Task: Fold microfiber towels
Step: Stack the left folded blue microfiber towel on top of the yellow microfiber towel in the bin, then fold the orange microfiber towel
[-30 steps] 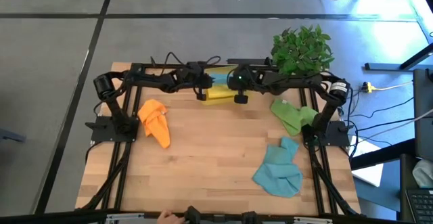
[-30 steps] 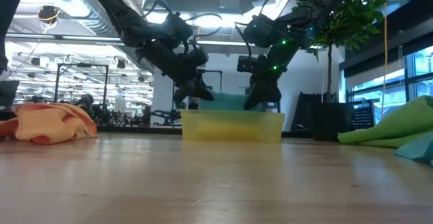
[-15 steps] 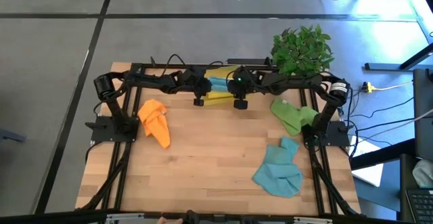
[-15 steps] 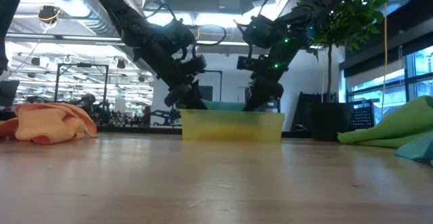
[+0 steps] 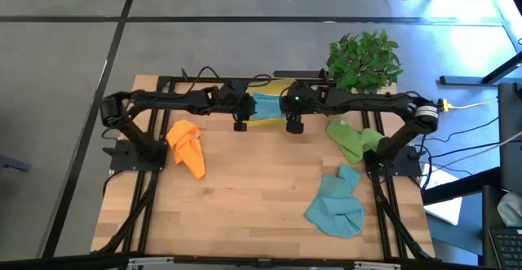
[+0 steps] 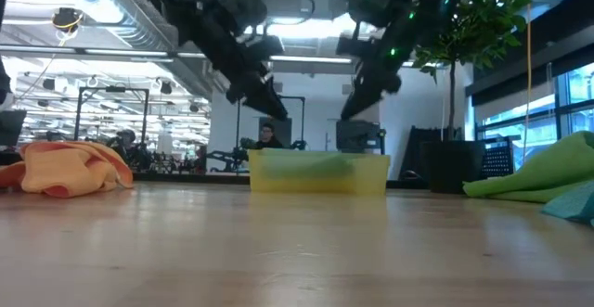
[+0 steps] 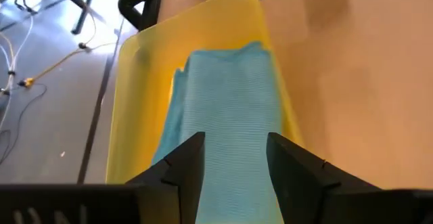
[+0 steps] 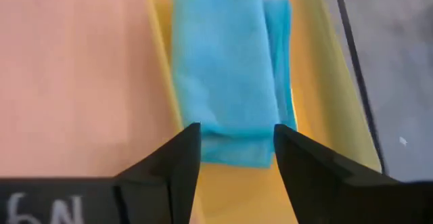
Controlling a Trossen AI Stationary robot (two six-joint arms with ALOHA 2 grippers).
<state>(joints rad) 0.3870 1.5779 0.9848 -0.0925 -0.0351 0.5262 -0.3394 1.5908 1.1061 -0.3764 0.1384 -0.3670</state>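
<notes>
Folded teal-blue towel (image 5: 263, 105) lies inside the yellow bin (image 5: 269, 120) in the high view, left end effector (image 5: 241, 126) and right end effector (image 5: 294, 126) above the bin. Low view: both hang above the bin. Wrist views: each stands parted and empty over the towel.

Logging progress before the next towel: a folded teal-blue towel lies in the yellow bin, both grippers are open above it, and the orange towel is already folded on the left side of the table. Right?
Not quite. The orange towel is still a crumpled heap, as the high view shows. The rest holds: the folded teal-blue towel lies in the yellow bin, with the left gripper and right gripper open above it.
</notes>
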